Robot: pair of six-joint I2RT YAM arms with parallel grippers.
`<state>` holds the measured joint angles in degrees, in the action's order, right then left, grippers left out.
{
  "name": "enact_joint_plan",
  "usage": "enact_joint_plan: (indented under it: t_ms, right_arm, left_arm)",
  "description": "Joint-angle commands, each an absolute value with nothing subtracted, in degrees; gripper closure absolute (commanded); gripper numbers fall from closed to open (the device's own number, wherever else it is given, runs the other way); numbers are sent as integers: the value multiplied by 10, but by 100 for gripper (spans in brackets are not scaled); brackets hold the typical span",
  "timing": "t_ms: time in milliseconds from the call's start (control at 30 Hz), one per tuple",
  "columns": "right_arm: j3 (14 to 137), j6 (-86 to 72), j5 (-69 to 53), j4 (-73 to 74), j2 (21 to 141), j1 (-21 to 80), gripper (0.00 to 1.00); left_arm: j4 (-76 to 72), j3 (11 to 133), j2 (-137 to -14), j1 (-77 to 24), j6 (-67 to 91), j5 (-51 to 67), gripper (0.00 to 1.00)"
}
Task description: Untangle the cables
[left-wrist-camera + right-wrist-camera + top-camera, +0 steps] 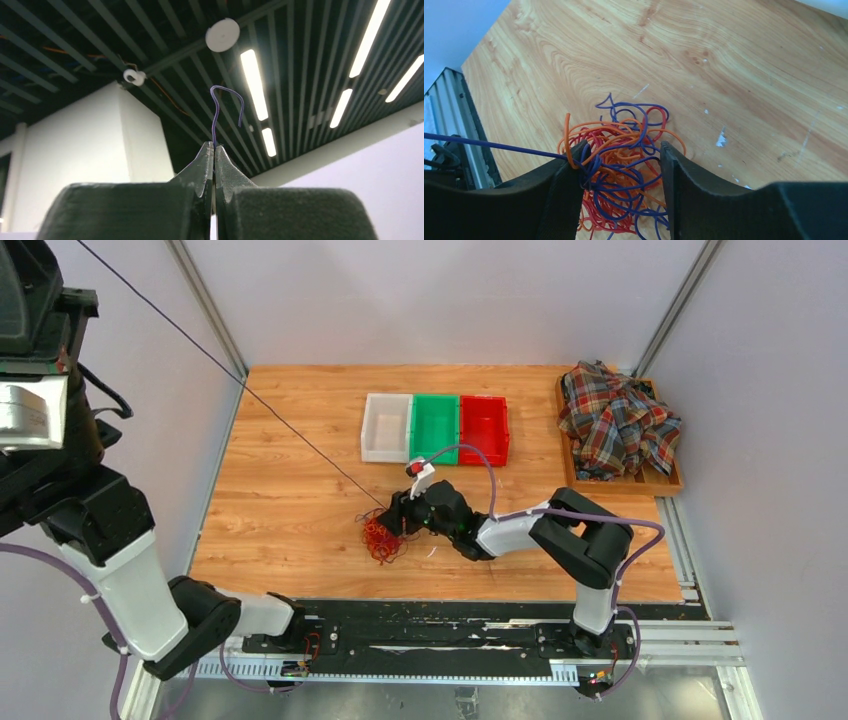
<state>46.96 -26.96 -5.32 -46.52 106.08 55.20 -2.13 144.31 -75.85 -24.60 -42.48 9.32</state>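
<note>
Finds the loose knot of thin red, orange and purple cables on the wooden desk, just on the near side of the white plastic bin. Straddles it with the right end effector, jaws partly apart, nothing clamped. Pinches one purple strand in the fully closed left end effector, taut. Probably light, springy, snag-prone; best taken by a free end.

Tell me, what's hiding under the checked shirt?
The checked shirt lies on a wooden tray; only the tray's rim pokes out. Anything else inside the tray is covered by the cloth, so I cannot tell.
</note>
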Motion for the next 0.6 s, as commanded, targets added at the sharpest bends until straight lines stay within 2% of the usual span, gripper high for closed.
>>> enact_joint_plan:
  t_ms: [0,100,233,333,467,567]
  right_arm:
    - [435,-277,33,-433,1073,562,43]
    - [428,-281,54,-425,1069,562,37]
    - [431,-275,78,-407,1057,564,34]
    - [424,-243,78,-426,1013,565,31]
    - [431,-195,40,-460,964,564,32]
    - [458,-173,-6,-453,951,564,35]
  left_arm:
    - [-158,1481,-788,-251,-508,95,100]
    - [-198,1514,-813,-251,-535,96,100]
    - [-217,1486,-807,-251,-513,67,100]
    - [-197,1345,-736,-250,-472,37,100]
    - [-150,1126,-628,-250,-396,43,100]
    - [-112,1060,-589,-250,-357,34,99]
